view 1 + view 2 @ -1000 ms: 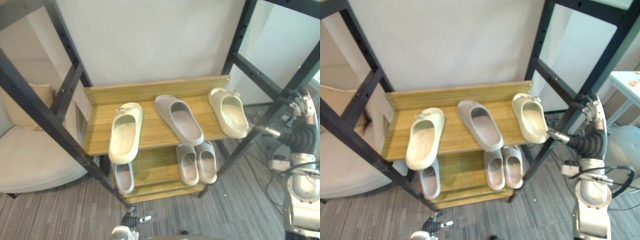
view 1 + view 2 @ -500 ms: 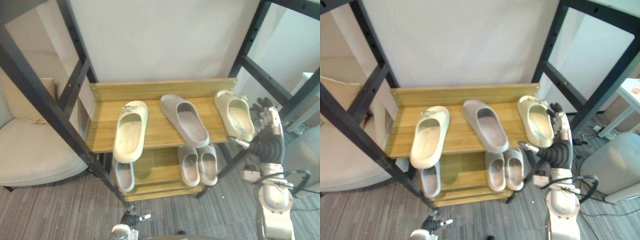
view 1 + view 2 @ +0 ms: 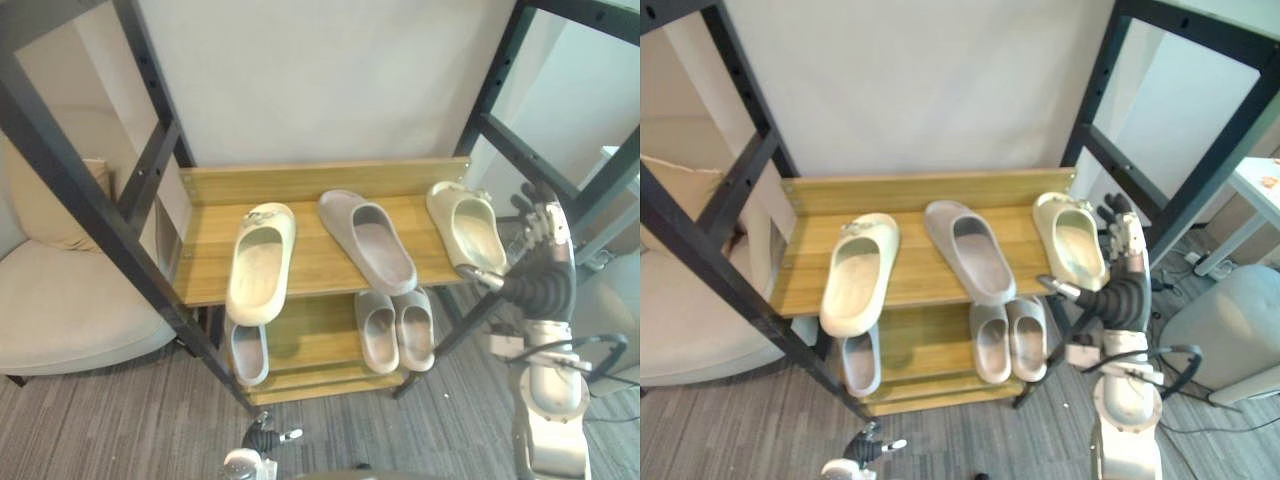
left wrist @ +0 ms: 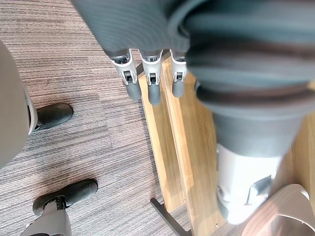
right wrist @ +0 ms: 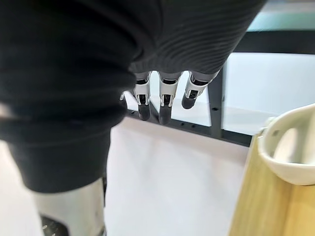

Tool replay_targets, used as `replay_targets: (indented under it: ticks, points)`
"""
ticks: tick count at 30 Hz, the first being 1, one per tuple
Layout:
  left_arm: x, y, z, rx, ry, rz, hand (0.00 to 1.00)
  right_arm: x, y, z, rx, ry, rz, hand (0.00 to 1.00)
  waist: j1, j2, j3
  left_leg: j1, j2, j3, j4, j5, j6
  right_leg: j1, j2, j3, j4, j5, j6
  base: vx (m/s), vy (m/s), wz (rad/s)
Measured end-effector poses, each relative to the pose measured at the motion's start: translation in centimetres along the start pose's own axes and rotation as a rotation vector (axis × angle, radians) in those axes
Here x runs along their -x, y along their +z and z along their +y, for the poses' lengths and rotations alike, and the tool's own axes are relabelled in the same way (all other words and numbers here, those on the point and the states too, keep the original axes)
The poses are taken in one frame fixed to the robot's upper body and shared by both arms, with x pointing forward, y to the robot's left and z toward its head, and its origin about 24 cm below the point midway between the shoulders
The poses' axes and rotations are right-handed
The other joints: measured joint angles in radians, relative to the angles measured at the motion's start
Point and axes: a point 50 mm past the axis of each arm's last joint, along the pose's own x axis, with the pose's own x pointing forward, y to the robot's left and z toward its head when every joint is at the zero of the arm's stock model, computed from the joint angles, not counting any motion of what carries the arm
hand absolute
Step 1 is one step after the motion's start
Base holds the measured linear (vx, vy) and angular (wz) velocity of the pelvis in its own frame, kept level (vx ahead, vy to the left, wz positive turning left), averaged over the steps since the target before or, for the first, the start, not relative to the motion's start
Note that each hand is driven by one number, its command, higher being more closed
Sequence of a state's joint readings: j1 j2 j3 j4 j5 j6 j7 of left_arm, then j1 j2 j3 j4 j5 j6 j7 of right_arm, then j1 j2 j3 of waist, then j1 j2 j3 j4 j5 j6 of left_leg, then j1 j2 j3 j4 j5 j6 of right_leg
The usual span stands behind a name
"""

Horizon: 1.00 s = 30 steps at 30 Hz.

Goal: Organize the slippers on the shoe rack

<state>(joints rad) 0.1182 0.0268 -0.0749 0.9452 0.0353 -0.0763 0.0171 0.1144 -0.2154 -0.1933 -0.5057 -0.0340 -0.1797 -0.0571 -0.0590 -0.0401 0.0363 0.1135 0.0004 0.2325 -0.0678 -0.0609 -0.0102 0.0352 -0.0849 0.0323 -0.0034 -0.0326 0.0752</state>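
Carpeted floor surrounded the shoe rack [image 3: 320, 180]. Over the last second we recorded the right hand [image 3: 547, 240] edging slightly closer to the right cream slipper [image 3: 466, 226]. Its fingers were straight and held nothing, so we judged a grasp to be next. The left hand [image 4: 147, 73] hung low, relaxed and empty. The left cream slipper [image 3: 260, 262] overhung the shelf's front edge, and the grey slipper [image 3: 368, 240] lay askew. Bare shelf between them left room, but the black strut [image 3: 440, 350] crowded the right hand.
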Motion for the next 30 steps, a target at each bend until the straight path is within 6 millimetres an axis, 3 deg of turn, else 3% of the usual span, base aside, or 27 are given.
replay_targets:
  ticks: [10,19,23,30]
  points:
    - [-0.1,0.3,0.0,0.013,-0.003,-0.006,0.0,-3.0,-3.7,0.0,0.034,0.075,0.105,0.0,0.024,0.0,0.005,-0.011,-0.009,-0.028,-0.001,0.003,0.001,0.003,-0.002,-0.026,-0.002,0.0,0.0,0.0,-0.011,0.07]
    - [-0.3,0.9,0.0,-0.012,-0.012,-0.022,0.0,-4.5,-5.3,1.4,0.057,0.181,0.159,0.0,0.046,-0.006,0.023,-0.024,-0.011,-0.054,0.0,0.007,0.005,0.001,-0.004,-0.054,-0.004,-0.001,0.0,-0.01,-0.026,0.08]
    - [-0.4,1.1,0.0,-0.012,-0.012,-0.03,0.0,-5.5,-6.1,3.0,0.05,0.253,0.185,0.0,0.053,-0.011,0.029,-0.025,-0.012,-0.055,0.0,0.007,0.005,0.001,-0.004,-0.055,-0.004,-0.001,0.0,0.0,-0.006,0.01]
    - [-0.4,1.5,0.1,-0.015,-0.012,-0.049,0.0,-6.2,-7.0,3.6,0.071,0.288,0.223,0.0,0.06,-0.013,0.051,-0.027,-0.013,-0.06,-0.001,0.008,0.006,0.001,-0.005,-0.062,-0.004,-0.001,0.0,0.0,-0.003,0.01]
